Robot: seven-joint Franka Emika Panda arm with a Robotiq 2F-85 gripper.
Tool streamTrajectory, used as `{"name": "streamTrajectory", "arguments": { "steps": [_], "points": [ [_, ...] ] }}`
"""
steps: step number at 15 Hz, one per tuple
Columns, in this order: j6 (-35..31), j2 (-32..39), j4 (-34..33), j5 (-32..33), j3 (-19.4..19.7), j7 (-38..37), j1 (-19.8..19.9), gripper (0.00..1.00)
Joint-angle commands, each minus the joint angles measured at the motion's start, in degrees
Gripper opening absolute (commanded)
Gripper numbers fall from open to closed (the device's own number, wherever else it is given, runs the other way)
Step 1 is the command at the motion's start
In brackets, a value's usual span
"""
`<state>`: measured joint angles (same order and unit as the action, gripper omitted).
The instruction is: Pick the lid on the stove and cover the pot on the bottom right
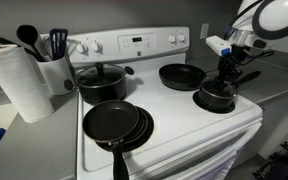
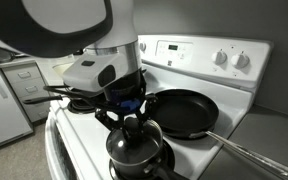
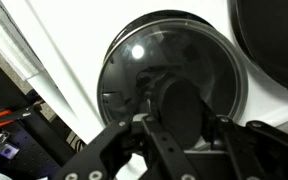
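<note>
Evidently the work is at the covering step. In an exterior view the gripper stands directly over the pot at the right front of the stove, and the arm enters from the upper right of that frame. In the wrist view the lid fills the centre of the frame. Its metal rim is unbroken, and its knob lies between the jaws at the bottom edge. The jaws flank the knob closely on both sides, but I cannot tell whether they pinch it or stand just free of it. In an exterior view the lid sits level at the pot mouth, low in the frame. Whether it rests fully on the rim or hangs just above cannot be told. A pan lies near, to the right in that frame, apart from the pot. Judgement: the carry appears done and seating is in hand. The next move calls for a short straight descent if any gap is left, with the lid kept centred. The jaws should then part, and the gripper should rise straight up clear of the knob so the lid is not dragged off.
</note>
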<state>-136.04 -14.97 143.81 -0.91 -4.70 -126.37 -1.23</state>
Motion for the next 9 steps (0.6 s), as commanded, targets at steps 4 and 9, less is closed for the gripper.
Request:
{"name": "streamTrajectory", "arguments": {
  "steps": [4,9],
  "points": [
    [-0.4,-1.0,1.9,-1.0,-0.4,4.8,0.0,0.83],
    [-0.3,-0.6,1.5,-0.8,-1.1,6.7,-0.3,1.00]
  ]
}}
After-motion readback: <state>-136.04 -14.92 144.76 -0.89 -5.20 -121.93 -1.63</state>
